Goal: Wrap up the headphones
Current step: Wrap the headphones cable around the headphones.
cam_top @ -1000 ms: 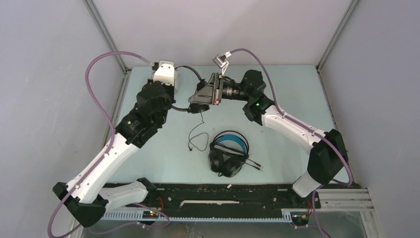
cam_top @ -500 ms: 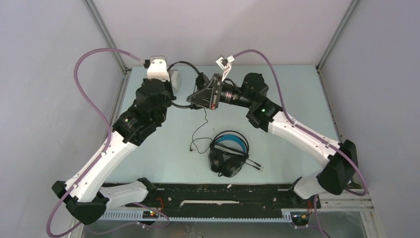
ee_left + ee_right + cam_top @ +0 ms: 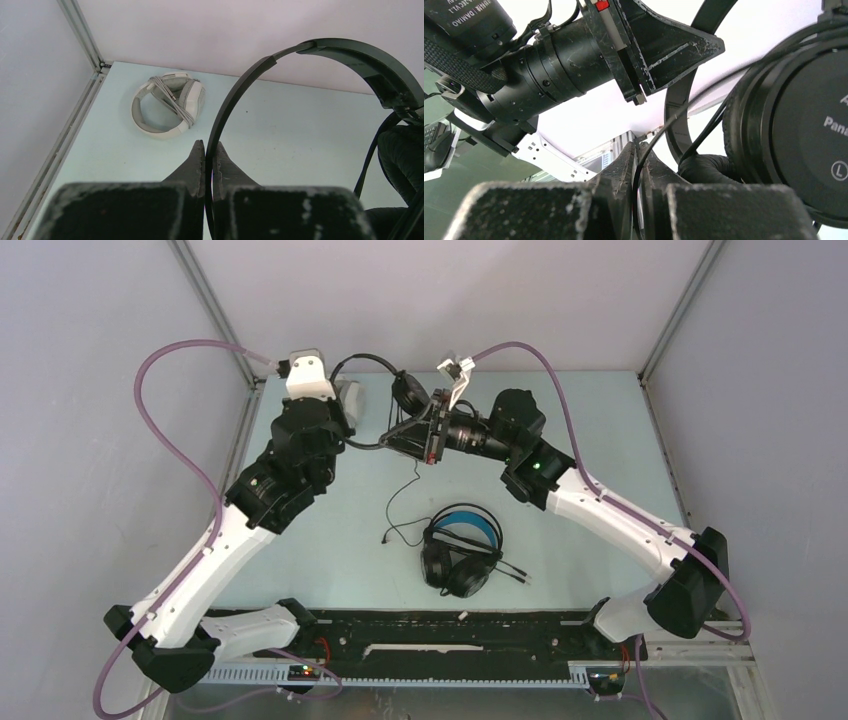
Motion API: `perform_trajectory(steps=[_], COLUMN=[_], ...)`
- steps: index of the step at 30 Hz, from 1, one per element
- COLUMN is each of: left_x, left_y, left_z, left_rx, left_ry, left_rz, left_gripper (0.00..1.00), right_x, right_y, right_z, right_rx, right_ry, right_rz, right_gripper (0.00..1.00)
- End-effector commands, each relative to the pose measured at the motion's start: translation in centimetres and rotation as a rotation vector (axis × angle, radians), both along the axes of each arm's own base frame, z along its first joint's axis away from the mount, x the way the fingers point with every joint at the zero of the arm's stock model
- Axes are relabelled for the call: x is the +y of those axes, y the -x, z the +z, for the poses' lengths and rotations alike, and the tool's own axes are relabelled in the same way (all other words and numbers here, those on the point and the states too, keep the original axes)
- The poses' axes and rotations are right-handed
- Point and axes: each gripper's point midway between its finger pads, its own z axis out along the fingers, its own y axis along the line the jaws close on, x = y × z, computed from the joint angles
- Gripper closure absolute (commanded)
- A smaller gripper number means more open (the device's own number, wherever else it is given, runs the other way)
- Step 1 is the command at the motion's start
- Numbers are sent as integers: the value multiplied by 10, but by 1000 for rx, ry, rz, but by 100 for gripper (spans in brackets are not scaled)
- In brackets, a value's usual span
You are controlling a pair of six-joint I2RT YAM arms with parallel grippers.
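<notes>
My left gripper (image 3: 209, 144) is shut on the thin headband (image 3: 235, 95) of the small black headphones (image 3: 405, 390), held up in the air at the back of the table. My right gripper (image 3: 638, 145) is shut on their thin cord (image 3: 659, 135), just beside the ear cup (image 3: 804, 130). The rest of the cord (image 3: 405, 502) hangs down to the table. The bulky black pair with the blue-lined band (image 3: 460, 550) lies at the front middle. The white-grey pair (image 3: 167, 102) lies in the far left corner with its cord wound round it.
Metal frame posts (image 3: 215, 310) and pale walls close in the table on the left, back and right. The left arm (image 3: 290, 460) and right arm (image 3: 600, 510) meet over the back half. A black rail (image 3: 450, 625) runs along the near edge.
Both grippers have turned a little, keeping the small black headphones up in the air. The hanging cord still reaches down to the table. The right jaws have closed a little tighter on the cord.
</notes>
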Motion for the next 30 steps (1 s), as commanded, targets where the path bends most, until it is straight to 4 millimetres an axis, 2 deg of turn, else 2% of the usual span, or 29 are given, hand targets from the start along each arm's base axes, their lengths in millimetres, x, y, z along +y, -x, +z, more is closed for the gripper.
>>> perform_trajectory(steps=[1,8,16,22,27,30], left_x=[1,-1,-11,-19,-21,-21], left_y=[2,-1,-6,-11,-11,-11], left_z=[36,31,23,14,18,22], left_rx=[-113,-118,-107,-91,-94,-97], left_ry=[152,150,183,182,201,213], left_rz=[29,30,4,-8,-14,-12], left_gripper=[100,100,100,100,100,100], right_x=[3,0,15,21,30,27], right_y=[4,-4,-21,-40,-40,-39], right_z=[5,15,0,-2,-21,-36], right_rx=[-39,-87,-53,-82,-24,-3], right_ry=[1,-12,23,77,128,162], right_rz=[13,-47,-63,-123,-98,-102], right_gripper=[89,94,92,96,96,93])
